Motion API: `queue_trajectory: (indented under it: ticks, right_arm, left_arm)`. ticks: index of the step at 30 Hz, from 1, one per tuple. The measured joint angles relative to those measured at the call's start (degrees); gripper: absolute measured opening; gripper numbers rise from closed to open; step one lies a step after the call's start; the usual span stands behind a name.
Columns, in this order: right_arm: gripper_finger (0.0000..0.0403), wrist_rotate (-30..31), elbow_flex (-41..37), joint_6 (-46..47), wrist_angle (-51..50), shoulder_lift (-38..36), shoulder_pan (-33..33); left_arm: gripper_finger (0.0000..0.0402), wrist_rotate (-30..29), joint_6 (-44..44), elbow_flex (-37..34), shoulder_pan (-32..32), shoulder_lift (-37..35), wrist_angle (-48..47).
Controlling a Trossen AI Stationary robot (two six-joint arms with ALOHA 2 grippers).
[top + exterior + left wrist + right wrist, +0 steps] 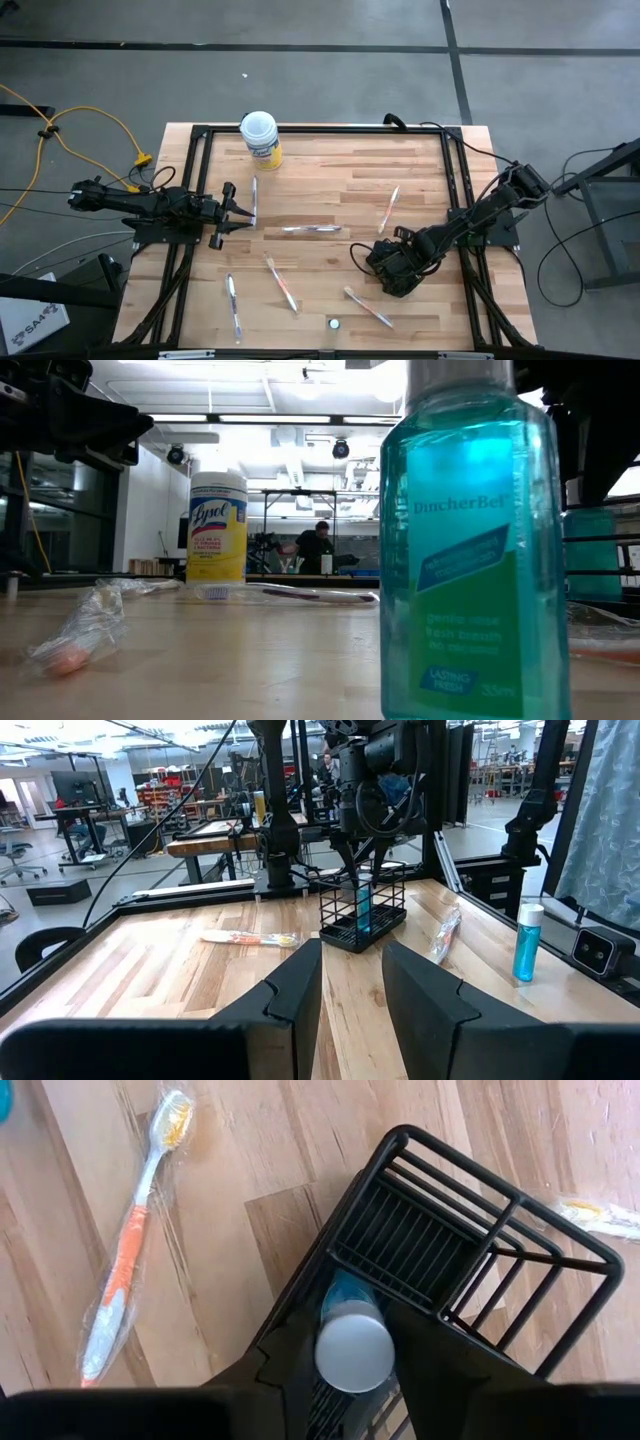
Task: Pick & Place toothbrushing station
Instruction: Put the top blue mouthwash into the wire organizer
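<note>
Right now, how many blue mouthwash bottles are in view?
2: one bottle in the black wire basket, under the right gripper; the other bottle alone near the table's front edge.

Readable: "Lysol" on the yellow label of the white-lidded canister (pixel 217 527) at the tabletop's far edge. "DiacherBel", roughly, on the teal bottle (pixel 472 550) at the near edge, with "LASTING FRESH" and "35ml" lower down; smaller print illegible.

A Lysol canister (pixel 260 137) stands at the table's (pixel 330 160) far edge, wrapped toothbrushes (pixel 283 285) scattered nearby.
</note>
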Motion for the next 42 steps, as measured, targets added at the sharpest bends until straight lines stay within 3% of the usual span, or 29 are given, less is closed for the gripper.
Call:
queue_trajectory:
  ticks: [42]
  right_arm:
    - [0.0115,0.6,0.0,-1.5,1.2,-0.9,0.0]
  left_arm:
    - [0.0103,0.0,0.0,0.0,0.0,0.0,0.0]
